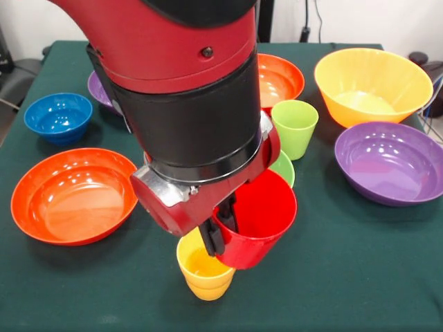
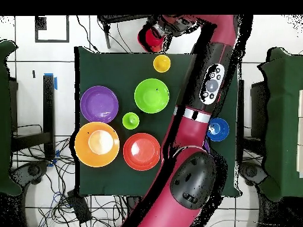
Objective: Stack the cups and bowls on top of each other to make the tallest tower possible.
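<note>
My gripper [image 1: 220,232] is shut on the rim of the red cup [image 1: 259,214], one finger inside and one outside. It holds the cup upright and slightly tilted in the air, just above and beside the yellow cups [image 1: 204,271], which stand alone at the table's near edge. In the overhead view the gripper [image 2: 156,31] and red cup [image 2: 150,39] show up past the yellow cups [image 2: 161,62]. The light green cup [image 1: 294,126] stands further back, with the light green bowl [image 1: 285,166] partly hidden behind the red cup. The two yellow cups are nested.
A red-orange bowl [image 1: 73,195] and the small blue bowl [image 1: 59,116] lie at left. A purple bowl [image 1: 99,88] peeks from behind the arm. A second red-orange bowl [image 1: 280,79], the large orange bowl [image 1: 372,84] and another purple bowl [image 1: 391,162] lie at right.
</note>
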You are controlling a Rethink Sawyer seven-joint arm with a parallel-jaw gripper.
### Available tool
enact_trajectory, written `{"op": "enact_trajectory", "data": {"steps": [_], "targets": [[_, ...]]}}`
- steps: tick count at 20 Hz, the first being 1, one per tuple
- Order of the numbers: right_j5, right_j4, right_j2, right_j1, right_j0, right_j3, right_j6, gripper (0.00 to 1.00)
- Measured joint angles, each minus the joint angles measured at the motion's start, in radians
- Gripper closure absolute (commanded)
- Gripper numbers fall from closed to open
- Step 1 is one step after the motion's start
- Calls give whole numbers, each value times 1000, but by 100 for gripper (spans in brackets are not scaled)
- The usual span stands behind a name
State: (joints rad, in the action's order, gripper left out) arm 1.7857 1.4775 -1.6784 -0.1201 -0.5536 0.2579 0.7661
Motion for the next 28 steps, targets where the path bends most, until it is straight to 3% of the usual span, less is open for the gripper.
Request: {"op": "enact_trajectory", "data": {"steps": [10,28], "targets": [[57,84,-80,4,-12,-1,-35,100],[58,180,-214,42,-36,-1,-148,100]]}}
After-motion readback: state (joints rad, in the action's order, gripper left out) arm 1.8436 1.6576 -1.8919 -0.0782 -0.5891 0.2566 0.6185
